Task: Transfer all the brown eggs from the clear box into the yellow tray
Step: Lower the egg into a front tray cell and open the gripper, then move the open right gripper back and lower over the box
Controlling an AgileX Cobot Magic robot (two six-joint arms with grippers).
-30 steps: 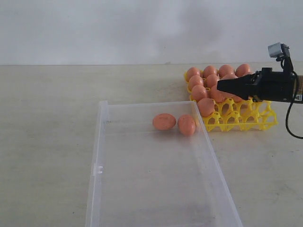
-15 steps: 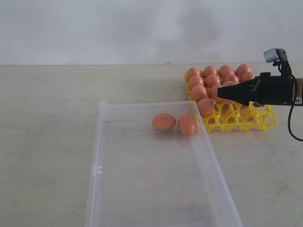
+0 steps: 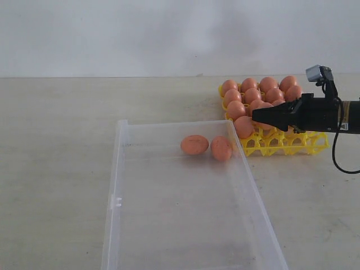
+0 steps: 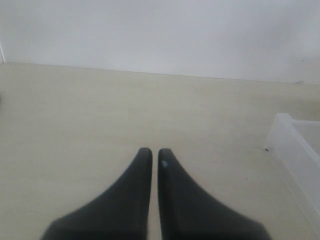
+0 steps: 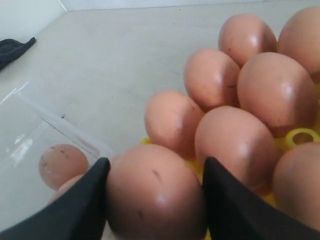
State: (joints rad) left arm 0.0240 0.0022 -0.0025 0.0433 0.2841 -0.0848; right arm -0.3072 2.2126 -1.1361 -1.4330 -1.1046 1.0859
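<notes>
Toward the beige bench's (image 3: 56, 169) far edge, by a white wall (image 3: 169, 34), the right gripper (image 5: 155, 167) clasps a brown egg (image 5: 155, 200) over the yellow tray (image 3: 292, 145); two brown eggs (image 3: 194, 144) lie in the clear box (image 3: 115, 185); the left gripper (image 4: 155, 152) is closed.

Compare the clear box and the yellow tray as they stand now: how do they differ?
The clear box is transparent with plain low walls; the yellow tray is an opaque lattice of cups. The clear box is much larger than the yellow tray. The clear box holds only two brown eggs, lying loose on its floor; the yellow tray holds many, seated in cups, with bare cups along its near edge. Both rest on the table.
</notes>
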